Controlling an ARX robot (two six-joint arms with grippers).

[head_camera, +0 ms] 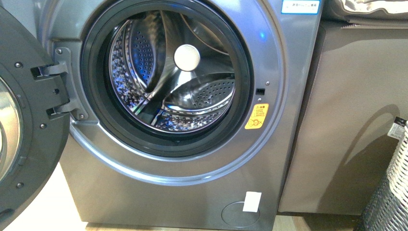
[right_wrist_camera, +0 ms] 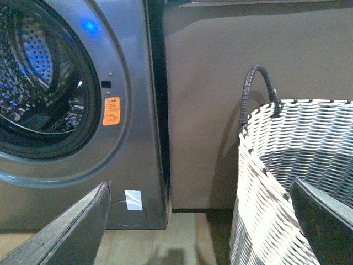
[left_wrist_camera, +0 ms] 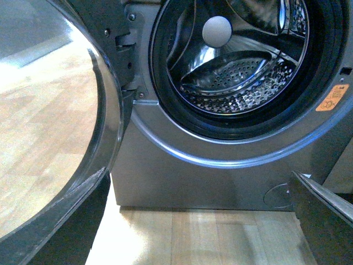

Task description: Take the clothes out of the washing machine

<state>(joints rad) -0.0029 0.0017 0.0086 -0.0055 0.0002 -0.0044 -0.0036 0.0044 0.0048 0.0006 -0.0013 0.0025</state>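
Observation:
The washing machine (head_camera: 284, 72) stands straight ahead, grey, with its round door (head_camera: 29, 125) swung open to the left. Its perforated steel drum (head_camera: 202, 96) shows only bare metal; the clothes are out of view. Neither arm appears in the front view. My left gripper (left_wrist_camera: 204, 232) is open, low in front of the machine (left_wrist_camera: 193, 176), with only wooden floor between its fingers (left_wrist_camera: 325, 221). My right gripper (right_wrist_camera: 196, 232) is open too, between the machine's right corner (right_wrist_camera: 138, 154) and the woven basket (right_wrist_camera: 276, 182), holding nothing.
The tall grey-white woven basket (head_camera: 392, 192) stands on the floor at the right, beside a grey cabinet (head_camera: 351, 120). An orange-yellow sticker (head_camera: 257, 116) and a white label (head_camera: 252, 201) mark the machine's front. The open door's glass (left_wrist_camera: 49, 121) fills the space beside the left gripper.

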